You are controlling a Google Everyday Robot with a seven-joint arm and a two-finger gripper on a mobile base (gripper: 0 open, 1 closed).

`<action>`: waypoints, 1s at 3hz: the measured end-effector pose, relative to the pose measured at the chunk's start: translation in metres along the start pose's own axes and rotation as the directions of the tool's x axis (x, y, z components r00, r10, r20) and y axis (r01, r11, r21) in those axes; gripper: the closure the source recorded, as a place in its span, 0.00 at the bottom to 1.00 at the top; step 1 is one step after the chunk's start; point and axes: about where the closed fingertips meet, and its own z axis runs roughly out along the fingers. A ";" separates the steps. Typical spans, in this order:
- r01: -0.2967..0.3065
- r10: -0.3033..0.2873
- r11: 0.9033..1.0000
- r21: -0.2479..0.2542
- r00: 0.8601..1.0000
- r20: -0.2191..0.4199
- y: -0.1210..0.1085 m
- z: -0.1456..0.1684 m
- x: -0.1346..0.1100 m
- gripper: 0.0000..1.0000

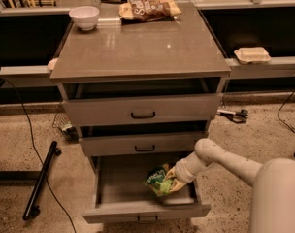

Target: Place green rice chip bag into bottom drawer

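The green rice chip bag (158, 178) is held inside the open bottom drawer (146, 211), toward its right side, just above the drawer floor. My gripper (171, 182) is shut on the bag's right edge, with the white arm reaching in from the lower right. The bottom drawer is pulled out below the two drawers with dark loop handles.
A white bowl (84, 17) and a brown-and-tan snack bag (149, 8) sit at the back of the cabinet top (138, 47). A black stand leg (40, 181) and cables lie on the floor at left. Tools (233, 114) lie on the floor at right.
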 end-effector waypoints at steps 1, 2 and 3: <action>-0.075 0.074 0.996 0.048 0.997 0.026 -0.018 0.041 0.033 1.00; -0.139 0.133 0.984 0.111 0.989 0.056 -0.033 0.065 0.051 0.84; -0.187 0.175 0.971 0.152 0.981 0.086 -0.042 0.081 0.063 0.61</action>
